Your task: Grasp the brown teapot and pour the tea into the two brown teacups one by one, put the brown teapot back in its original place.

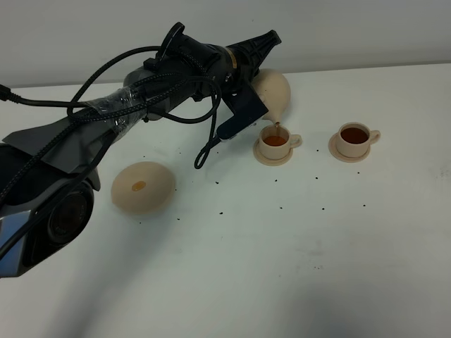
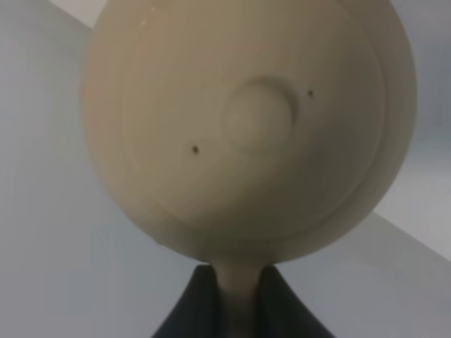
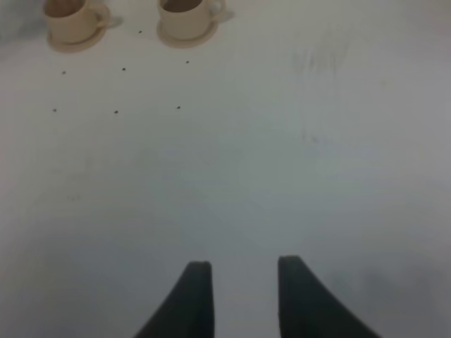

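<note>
Nearest the camera, bare white table (image 1: 282, 267) dotted with dark specks; on the left, empty wide tan saucer (image 1: 143, 186) with a darker spot at its centre; farther back, left arm (image 1: 106, 120) wrapped in black cables, reaching across toward the middle; left gripper (image 2: 236, 303) clenched on the handle of the brown teapot (image 1: 273, 91) — pot lifted, tipped spout-down, thin stream falling into the near teacup (image 1: 276, 143) on its small saucer; lid knob (image 2: 257, 123) facing the left wrist camera; just right of it, second teacup (image 1: 354, 139), already dark with tea; right gripper (image 3: 243, 282) well apart from both cups — jaws released, nothing between them, above bare table.
</note>
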Tool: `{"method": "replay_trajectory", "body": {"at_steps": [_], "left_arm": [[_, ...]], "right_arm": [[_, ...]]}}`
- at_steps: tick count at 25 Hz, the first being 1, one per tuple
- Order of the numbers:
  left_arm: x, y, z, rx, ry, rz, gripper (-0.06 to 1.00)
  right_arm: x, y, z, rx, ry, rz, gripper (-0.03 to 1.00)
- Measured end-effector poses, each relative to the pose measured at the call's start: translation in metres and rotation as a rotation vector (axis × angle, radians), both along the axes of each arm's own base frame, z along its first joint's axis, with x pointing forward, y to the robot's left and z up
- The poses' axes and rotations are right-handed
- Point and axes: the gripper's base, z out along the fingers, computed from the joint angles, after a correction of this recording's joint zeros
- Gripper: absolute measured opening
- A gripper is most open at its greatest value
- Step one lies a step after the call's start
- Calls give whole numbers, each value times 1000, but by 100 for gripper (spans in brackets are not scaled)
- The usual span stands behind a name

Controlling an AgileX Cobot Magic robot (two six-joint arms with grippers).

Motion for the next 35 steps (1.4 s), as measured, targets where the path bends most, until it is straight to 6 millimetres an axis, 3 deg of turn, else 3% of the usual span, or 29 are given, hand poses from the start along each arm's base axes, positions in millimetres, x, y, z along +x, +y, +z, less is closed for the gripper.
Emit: {"method": "replay_trajectory", "body": {"at_steps": [35], "left_arm": [[1,0,-1,43,-21,-16,12]], "right_arm": [[0,0,0,0,0,0,24]]}}
